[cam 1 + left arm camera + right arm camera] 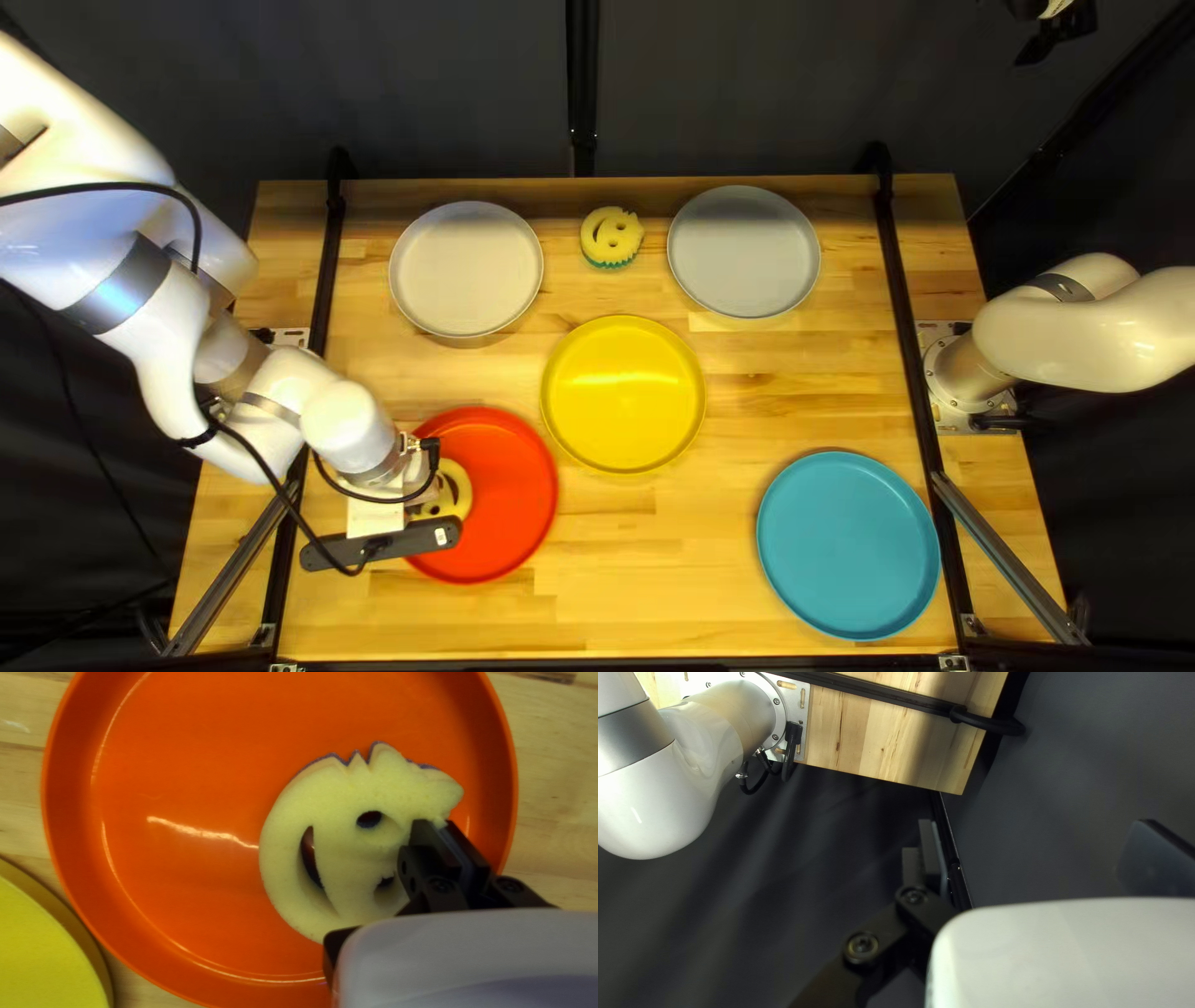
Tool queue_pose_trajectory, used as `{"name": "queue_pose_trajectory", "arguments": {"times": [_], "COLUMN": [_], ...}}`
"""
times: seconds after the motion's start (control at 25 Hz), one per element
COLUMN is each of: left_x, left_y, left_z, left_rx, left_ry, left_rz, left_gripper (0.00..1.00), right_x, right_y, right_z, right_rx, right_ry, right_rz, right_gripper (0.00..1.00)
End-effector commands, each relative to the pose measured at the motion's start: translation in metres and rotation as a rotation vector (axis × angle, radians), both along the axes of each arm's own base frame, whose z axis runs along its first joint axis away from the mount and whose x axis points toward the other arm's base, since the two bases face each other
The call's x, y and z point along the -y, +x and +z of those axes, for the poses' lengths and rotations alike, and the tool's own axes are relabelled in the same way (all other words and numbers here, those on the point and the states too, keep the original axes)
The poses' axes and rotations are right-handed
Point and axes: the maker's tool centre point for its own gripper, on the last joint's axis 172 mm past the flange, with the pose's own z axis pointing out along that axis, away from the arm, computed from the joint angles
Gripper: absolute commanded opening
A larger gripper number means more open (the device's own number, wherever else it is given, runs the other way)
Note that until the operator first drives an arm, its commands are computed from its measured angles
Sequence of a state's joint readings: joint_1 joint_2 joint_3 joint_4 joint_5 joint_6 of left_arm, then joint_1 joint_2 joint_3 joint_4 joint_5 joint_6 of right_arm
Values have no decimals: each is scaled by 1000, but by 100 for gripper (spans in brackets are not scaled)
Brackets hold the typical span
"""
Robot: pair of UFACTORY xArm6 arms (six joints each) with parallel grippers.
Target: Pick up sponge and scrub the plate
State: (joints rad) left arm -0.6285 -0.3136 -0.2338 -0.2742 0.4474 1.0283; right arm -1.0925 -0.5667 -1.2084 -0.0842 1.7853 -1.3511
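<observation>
Scrubbing the red plate [517,485] looks like your job now. Your left gripper [440,822] is pinching the smiley sponge [349,858] by its edge. That sponge is over the red plate, near its nine o'clock side in the top left view. You can't really tell if it touches. Press it down softly and flat, so the loose part won't curl up. Make little circles toward twelve, three, then six o'clock, and don't bump the rim. Your right gripper [1036,837] is spread wide with nothing in it, so let it wait.

Now count. Two sponges: yours, and the spare sponge [611,237] at twelve o'clock from the yellow plate [623,393]. Five plates: yellow, red at eight, blue plate [848,545] at four, white plate [467,269] at ten, gray plate [745,252] at one. Two grippers.
</observation>
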Motion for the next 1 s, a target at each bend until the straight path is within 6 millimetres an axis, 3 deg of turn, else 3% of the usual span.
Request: {"name": "queue_pose_trajectory", "arguments": {"times": [0.04, 0.68, 1.0], "left_x": [-4, -33, -45], "left_y": [11, 80, 91], "left_z": [0, -3, -6], "left_rx": [4, 26, 28], "left_ry": [0, 3, 3], "left_rz": [3, -50, -63], "left_gripper": [0, 0, 0], "right_x": [0, 0, 0], "right_y": [0, 0, 0], "right_z": [0, 0, 0], "right_rx": [0, 0, 0], "right_ry": [0, 0, 0], "right_rz": [0, 0, 0], "right_gripper": [100, 100, 100]}}
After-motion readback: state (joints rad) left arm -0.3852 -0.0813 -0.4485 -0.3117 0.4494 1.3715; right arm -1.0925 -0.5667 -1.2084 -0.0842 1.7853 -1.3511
